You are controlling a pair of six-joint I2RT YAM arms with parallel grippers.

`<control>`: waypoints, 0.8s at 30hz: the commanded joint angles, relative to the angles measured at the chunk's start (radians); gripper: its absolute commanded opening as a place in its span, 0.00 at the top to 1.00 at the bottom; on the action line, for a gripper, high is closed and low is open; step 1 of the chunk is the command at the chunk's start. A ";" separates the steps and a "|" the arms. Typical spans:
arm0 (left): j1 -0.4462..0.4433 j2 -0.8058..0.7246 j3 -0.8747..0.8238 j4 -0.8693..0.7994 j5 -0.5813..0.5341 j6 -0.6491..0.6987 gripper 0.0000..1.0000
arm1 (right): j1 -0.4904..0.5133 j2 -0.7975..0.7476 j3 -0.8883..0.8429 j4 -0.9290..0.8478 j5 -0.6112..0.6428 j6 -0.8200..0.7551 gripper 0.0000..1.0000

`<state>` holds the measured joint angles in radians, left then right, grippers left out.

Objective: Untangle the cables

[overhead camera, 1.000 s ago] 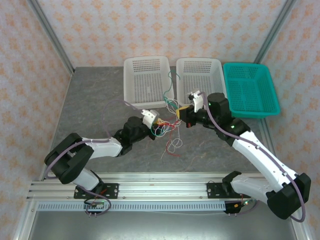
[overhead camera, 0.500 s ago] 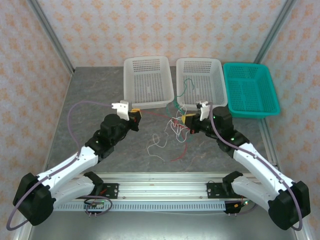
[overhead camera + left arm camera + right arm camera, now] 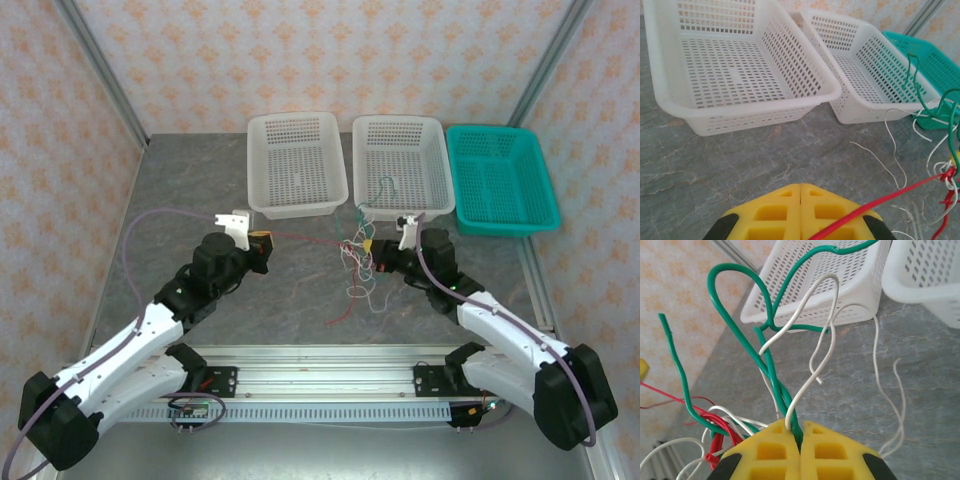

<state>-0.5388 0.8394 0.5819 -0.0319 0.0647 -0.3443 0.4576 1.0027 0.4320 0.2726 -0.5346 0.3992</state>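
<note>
The cables form a small clump [image 3: 356, 256] of red, white and green wires hanging above the grey table, just left of my right gripper [image 3: 373, 250]. The right gripper [image 3: 800, 429] is shut on a green cable [image 3: 767, 355] and a white cable [image 3: 827, 330] that rise from between its yellow fingers. The green one loops up over the middle basket's front rim. My left gripper [image 3: 264, 240] is off to the left, shut [image 3: 800, 189] on the red cable [image 3: 900, 192]. That red cable [image 3: 310, 238] runs in a straight line from it to the clump.
Three empty baskets stand along the back: a white one [image 3: 297, 165] behind the left gripper, a white one [image 3: 402, 150] behind the clump, and a teal one [image 3: 500, 180] at the right. Loose white and red wire ends [image 3: 350, 300] trail toward the near rail.
Both grippers were together at the clump a second ago. The left one has drawn away to the left with the red cable; the right one has shifted slightly nearer with the clump.
</note>
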 commanded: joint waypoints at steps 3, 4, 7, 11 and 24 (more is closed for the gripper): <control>0.066 -0.008 0.034 0.155 0.054 -0.006 1.00 | 0.062 0.101 -0.148 0.146 0.066 0.106 0.73; 0.064 0.016 0.038 0.172 0.094 -0.002 1.00 | 0.077 0.116 -0.147 0.127 0.083 0.103 0.63; 0.055 0.093 0.069 0.169 0.178 0.021 1.00 | 0.082 0.094 -0.101 -0.063 0.196 0.094 0.42; 0.038 0.133 0.093 0.161 0.222 0.043 1.00 | 0.082 -0.107 -0.075 -0.202 0.376 0.063 0.18; -0.048 0.145 0.202 0.092 0.287 0.081 1.00 | 0.375 0.387 0.169 0.380 0.128 -0.237 0.12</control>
<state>-0.5713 0.9932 0.7368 0.0719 0.3210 -0.2867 0.8074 1.2888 0.5655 0.4301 -0.3405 0.2325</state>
